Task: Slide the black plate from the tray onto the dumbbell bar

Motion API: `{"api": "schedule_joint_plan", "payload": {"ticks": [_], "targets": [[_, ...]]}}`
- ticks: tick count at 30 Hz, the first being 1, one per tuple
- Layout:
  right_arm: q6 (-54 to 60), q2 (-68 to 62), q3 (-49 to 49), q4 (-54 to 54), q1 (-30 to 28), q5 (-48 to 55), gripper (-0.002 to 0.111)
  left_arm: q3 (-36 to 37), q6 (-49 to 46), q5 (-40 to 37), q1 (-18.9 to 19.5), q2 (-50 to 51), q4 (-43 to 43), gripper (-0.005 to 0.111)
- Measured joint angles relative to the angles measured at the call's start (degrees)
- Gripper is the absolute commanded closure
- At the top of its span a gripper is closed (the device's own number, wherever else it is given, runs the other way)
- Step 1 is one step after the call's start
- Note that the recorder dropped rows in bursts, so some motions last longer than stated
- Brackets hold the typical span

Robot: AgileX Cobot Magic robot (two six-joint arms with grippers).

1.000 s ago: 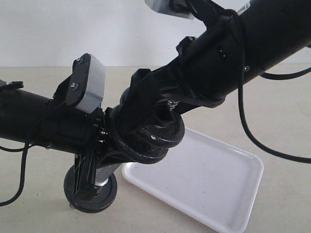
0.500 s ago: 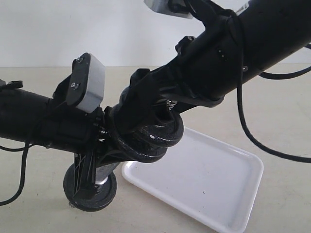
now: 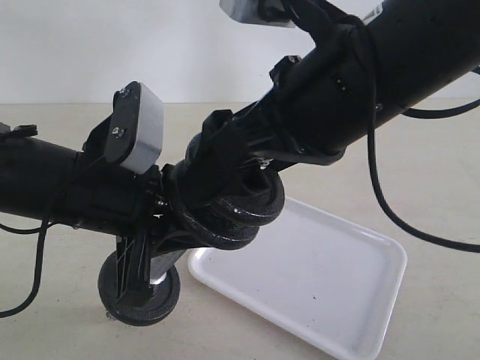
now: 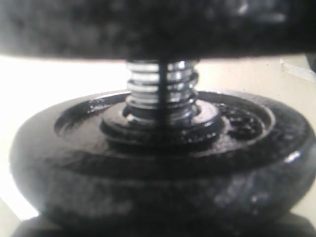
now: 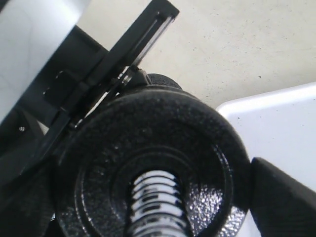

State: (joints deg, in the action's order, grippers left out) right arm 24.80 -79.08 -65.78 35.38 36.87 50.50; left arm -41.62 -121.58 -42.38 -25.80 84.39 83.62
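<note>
Now | right gripper (image 3: 238, 196) clamped on the black plate (image 3: 262, 206) | plate off the tray (image 3: 360, 300), by its corner, hole over the dumbbell bar (image 3: 161, 264) threads | left gripper (image 3: 139, 259) clamped on bar

Two arms: left arm (image 3: 37, 187), right arm (image 3: 405, 52). Two end effectors: left end effector (image 3: 139, 259), right end effector (image 3: 229, 169). Two grey camera housings (image 3: 139, 127). One white tray (image 3: 360, 300). One dumbbell bar (image 3: 163, 264). Three black weight discs made out in exterior view: black plate (image 3: 259, 206), second disc (image 3: 201, 229) stacked against it, lower disc (image 3: 142, 296) at bar's low end. At least two loose cables (image 3: 382, 195). One counter (image 3: 67, 330).
</note>
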Motion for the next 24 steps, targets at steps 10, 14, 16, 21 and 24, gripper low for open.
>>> {"api": "schedule_joint_plan", "payload": {"ticks": [10, 14, 16, 21, 24], "targets": [[0.0, 0.5, -0.4, 1.2, 0.2, -3.4, 0.023, 0.0, 0.1, 0.7, -0.1, 0.0, -0.6, 0.102], [0.0, 0.7, -0.6, 1.8, 0.2, -3.9, 0.023, 0.1, 0.1, 2.7, -0.1, 0.6, -2.6, 0.102], [0.0, 0.7, -0.6, 1.8, 0.2, -4.0, 0.023, 0.1, 0.1, 4.1, -0.1, 0.9, -3.0, 0.102], [0.0, 0.7, -0.8, 0.4, 0.2, -5.7, 0.023, 0.1, 1.3, 6.1, -0.1, 0.9, -3.0, 0.102], [0.0, 0.7, -0.8, -0.5, 0.2, -6.7, 0.023, 0.1, 2.2, 6.9, -0.1, 0.9, -3.0, 0.102]]}}
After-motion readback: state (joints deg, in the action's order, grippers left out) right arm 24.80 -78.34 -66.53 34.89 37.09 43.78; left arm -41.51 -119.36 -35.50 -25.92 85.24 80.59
